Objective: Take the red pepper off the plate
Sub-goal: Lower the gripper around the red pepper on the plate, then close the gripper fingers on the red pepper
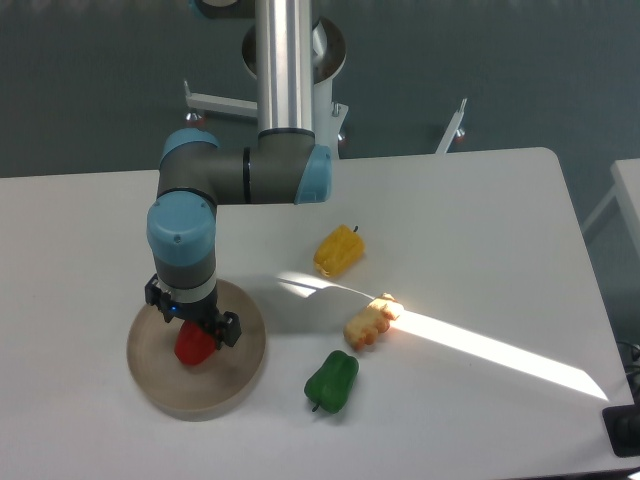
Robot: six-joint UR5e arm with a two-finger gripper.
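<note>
The red pepper (193,346) lies on the round beige plate (235,382) at the table's front left. My gripper (192,338) hangs straight down over the plate with its black fingers on either side of the pepper. The wrist hides the pepper's upper part and the fingertips, so I cannot tell whether the jaws are closed on it. The pepper still appears to rest on the plate.
A green pepper (331,380) lies to the right of the plate. A yellow pepper (338,251) lies farther back. A pale yellow-orange toy food piece (371,322) sits between them in a bright strip of sunlight. The table's front edge is close below the plate.
</note>
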